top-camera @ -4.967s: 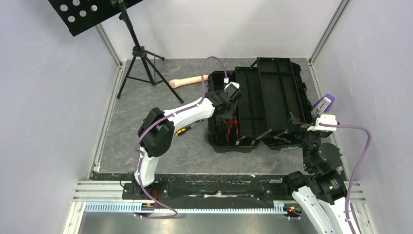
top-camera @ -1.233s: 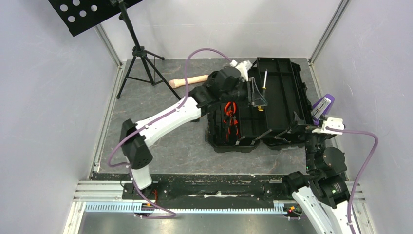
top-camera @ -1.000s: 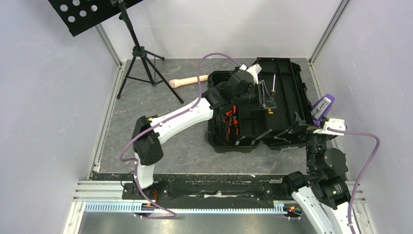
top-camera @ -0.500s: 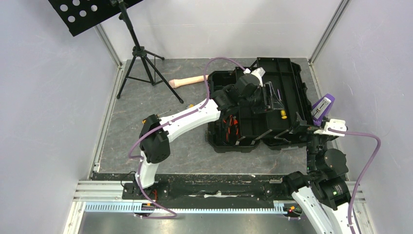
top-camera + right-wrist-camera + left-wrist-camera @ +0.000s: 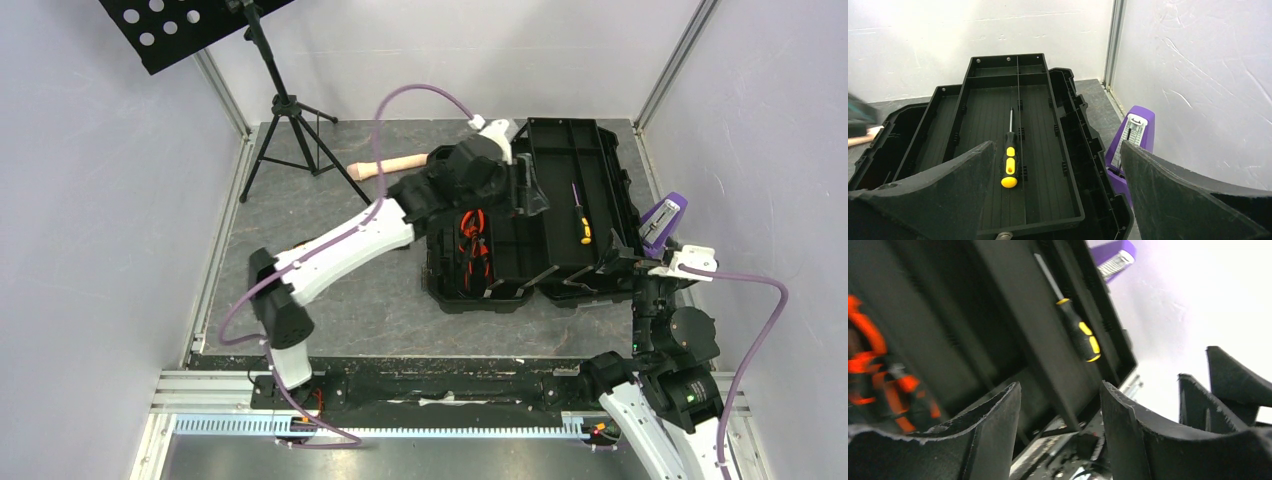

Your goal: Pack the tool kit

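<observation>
- Lying open on the bench [image 5: 300, 260], the black toolbox [image 5: 600, 160] sits toward the far right, with its deep bin on the left and a shallow ribbed tray on the right.
- A yellow-and-black screwdriver [image 5: 1009, 157] rests flat in that tray, just beside the centre rib, its handle toward the near edge and its shaft pointing at the far wall.
- Nothing touches the screwdriver; both hands are apart from it.
- Orange-and-black pliers [image 5: 472, 235] lie in the deep bin, on the left of the box.
- The left hand [image 5: 1059, 387] hangs over the middle of the toolbox, between bin and tray, its fingers spread a moderate way apart with nothing between them.
- From its wrist camera the screwdriver shows beyond the fingers, and the pliers are an orange blur at the left edge.
- The right hand [image 5: 1053, 150] is at the near-right corner of the box, fingers spread wide and empty, facing down the length of the tray.
- A purple stapler-like object [image 5: 668, 215] stands just beside the right wall of the toolbox.
- A beige cylindrical handle [image 5: 385, 166] lies on the bench, left of the box's far corner.
- A black tripod stand [image 5: 290, 110] occupies the far left of the bench.
</observation>
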### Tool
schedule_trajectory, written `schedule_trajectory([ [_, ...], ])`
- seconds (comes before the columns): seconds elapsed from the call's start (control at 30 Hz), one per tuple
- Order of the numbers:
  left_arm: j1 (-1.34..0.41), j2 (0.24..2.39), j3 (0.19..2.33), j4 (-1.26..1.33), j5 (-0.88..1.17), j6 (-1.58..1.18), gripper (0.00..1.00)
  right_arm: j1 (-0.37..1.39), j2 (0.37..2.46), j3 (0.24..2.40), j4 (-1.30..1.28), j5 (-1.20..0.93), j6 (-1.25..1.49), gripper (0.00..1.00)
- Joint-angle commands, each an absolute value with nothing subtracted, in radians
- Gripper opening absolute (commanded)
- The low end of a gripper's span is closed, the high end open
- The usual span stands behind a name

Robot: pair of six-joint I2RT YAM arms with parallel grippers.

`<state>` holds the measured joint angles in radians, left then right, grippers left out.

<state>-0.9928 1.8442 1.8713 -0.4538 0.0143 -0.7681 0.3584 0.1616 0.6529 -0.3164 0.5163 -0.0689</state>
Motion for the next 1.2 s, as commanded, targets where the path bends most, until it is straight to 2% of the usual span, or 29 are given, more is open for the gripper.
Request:
schedule_trajectory([
  [0.0, -0.92, 1.667, 1.782, -0.601, -0.147, -0.53, 0.66, 0.365, 0.165, 0.684, -0.301, 0.528, -0.07, 0.98],
  [0.3, -0.611, 1.474, 1.463, -0.753, -0.222, -0.317, 0.71, 0.365, 0.179, 0.683, -0.288, 0.522, -0.076, 0.98],
  [0.57, -0.361, 1.503, 1.235, -0.701, -0.365, -0.187, 0.79, 0.365, 0.188, 0.68, -0.283, 0.509, -0.066, 0.98],
  [0.83, -0.146, 1.653, 1.249, -0.638, -0.253, -0.157, 0.86, 0.365, 0.201, 0.681, -0.28, 0.503, -0.068, 0.98],
  [1.17, -0.002, 1.821, 1.283, -0.633, -0.049, -0.176, 0.87, 0.365, 0.213, 0.693, -0.272, 0.501, -0.074, 0.98],
])
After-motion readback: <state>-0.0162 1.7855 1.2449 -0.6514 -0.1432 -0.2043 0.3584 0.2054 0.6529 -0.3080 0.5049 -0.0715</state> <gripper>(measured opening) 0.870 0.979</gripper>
